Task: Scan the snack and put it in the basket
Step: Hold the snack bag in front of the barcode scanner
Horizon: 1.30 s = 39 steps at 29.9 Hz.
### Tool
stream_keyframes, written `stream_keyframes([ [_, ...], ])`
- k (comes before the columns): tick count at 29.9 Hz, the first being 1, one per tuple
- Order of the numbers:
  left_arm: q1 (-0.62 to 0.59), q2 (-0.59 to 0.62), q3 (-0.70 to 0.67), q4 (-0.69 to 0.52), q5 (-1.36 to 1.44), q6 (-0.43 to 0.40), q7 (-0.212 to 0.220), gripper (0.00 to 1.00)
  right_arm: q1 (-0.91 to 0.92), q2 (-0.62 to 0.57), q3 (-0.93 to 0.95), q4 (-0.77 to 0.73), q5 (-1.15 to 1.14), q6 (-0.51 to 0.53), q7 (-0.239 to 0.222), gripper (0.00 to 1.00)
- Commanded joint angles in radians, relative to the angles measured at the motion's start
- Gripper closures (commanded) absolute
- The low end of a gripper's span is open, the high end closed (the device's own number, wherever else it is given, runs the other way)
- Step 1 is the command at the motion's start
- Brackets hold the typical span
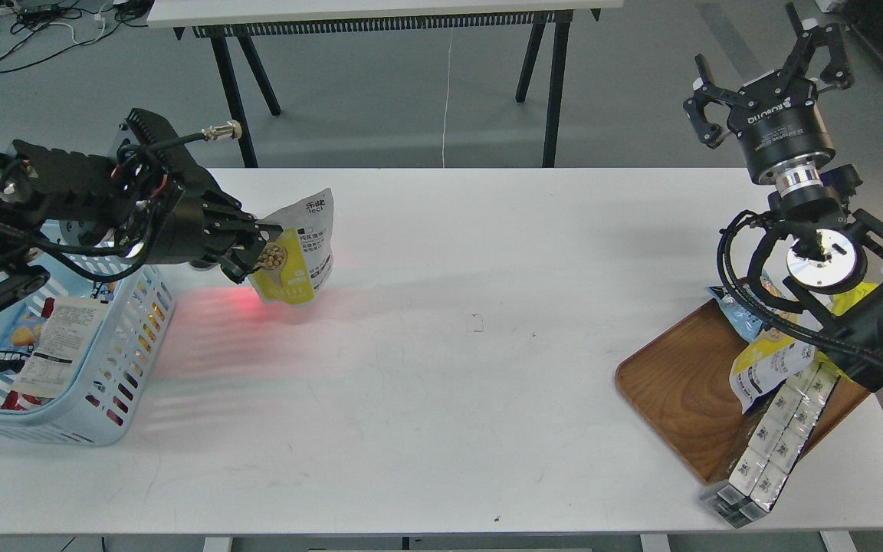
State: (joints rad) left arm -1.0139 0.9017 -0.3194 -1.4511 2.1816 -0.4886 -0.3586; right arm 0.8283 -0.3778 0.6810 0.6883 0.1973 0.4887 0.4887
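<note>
My left gripper (257, 251) is shut on a yellow and white snack pouch (300, 249) and holds it in the air just right of the light blue basket (131, 337) at the table's left end. Red scanner light falls on the table under the pouch. The scanner itself is hidden behind my left arm. My right gripper (767, 65) is open and empty, raised past the table's back edge, well behind the wooden tray (675, 383) at the right.
The basket holds several snack packets (54, 345). The tray carries more pouches (771, 360) and a long silver pack of boxes (775, 437) that overhangs the tray's front edge. A second table stands behind.
</note>
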Motion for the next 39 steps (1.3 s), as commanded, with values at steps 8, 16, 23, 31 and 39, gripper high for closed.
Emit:
stream_keyframes([
  [8,0.003,-0.009,-0.02,0.023,0.0,0.0,0.003,1.0,0.0,0.005,0.0,0.0,0.001,0.0,0.0,0.0],
  [16,0.008,-0.026,-0.018,0.028,0.0,0.0,0.013,1.0,-0.001,0.007,-0.003,0.004,-0.001,0.0,0.0,0.0],
  [23,0.008,-0.026,-0.018,0.028,0.0,0.0,0.012,1.0,0.0,0.005,-0.003,0.005,-0.003,0.0,0.0,0.0],
  [31,0.005,0.012,-0.021,-0.003,-0.019,0.0,0.003,1.0,0.0,-0.001,0.0,0.005,-0.003,0.0,0.0,0.0],
  [39,0.0,0.167,-0.053,-0.104,-0.216,0.0,0.003,1.0,0.0,0.003,0.0,0.005,-0.003,0.0,0.0,0.0],
])
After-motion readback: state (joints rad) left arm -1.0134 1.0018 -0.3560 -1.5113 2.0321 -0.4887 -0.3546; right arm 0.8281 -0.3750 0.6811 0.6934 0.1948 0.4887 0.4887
